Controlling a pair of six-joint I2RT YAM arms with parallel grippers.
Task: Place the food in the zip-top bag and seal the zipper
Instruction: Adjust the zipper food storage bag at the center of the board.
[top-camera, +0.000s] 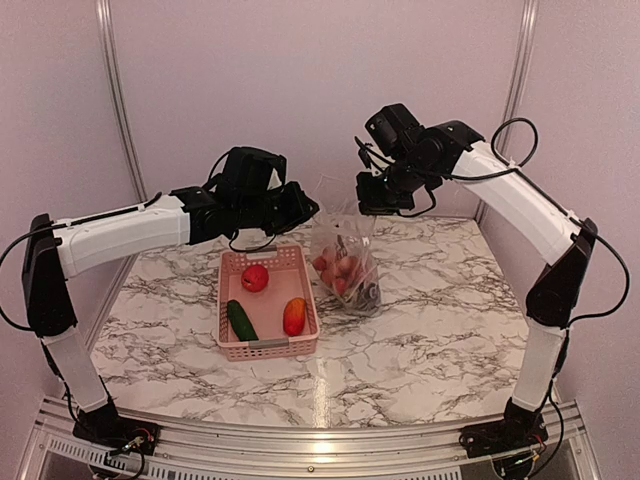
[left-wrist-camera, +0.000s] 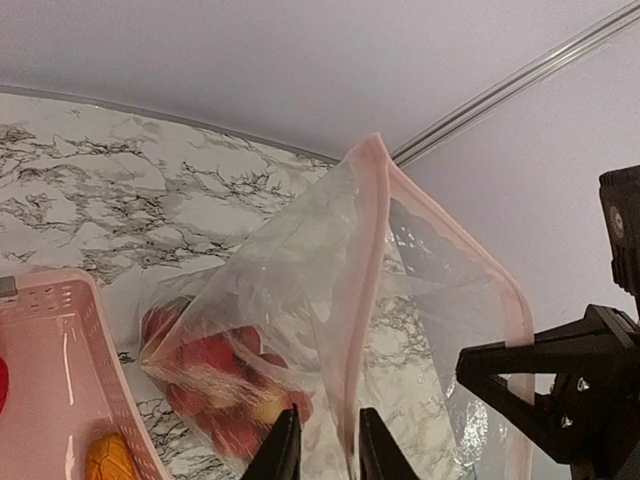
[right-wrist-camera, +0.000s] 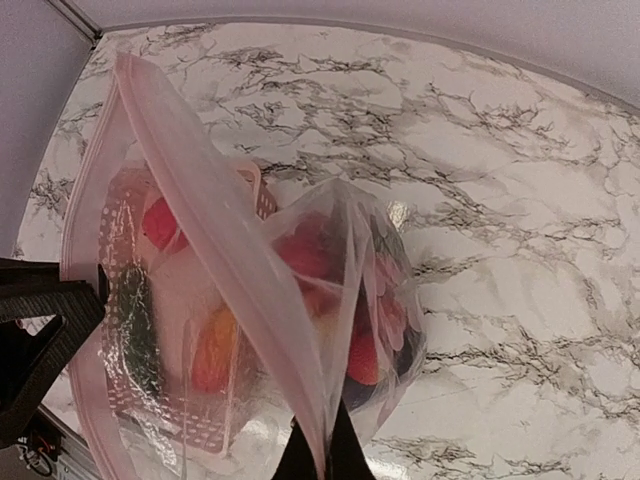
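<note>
The clear zip-top bag (top-camera: 348, 262) hangs over the table between my two grippers, mouth up. Red and tan food (left-wrist-camera: 210, 360) lies in its bottom, along with a dark piece (right-wrist-camera: 400, 350). My right gripper (right-wrist-camera: 322, 455) is shut on the bag's mouth edge, with the pale pink zipper (right-wrist-camera: 215, 230) running down into its fingers. My left gripper (left-wrist-camera: 328, 450) stands slightly open, the zipper (left-wrist-camera: 365, 280) passing loosely between its fingers. More food sits in the basket: a red tomato (top-camera: 255, 278), a dark green cucumber (top-camera: 241, 320) and an orange-red fruit (top-camera: 294, 316).
The pink latticed basket (top-camera: 268, 349) stands on the marble table just left of the bag, under my left arm. A wall and metal posts close off the back. Bare marble (top-camera: 450, 320) lies to the right of the bag.
</note>
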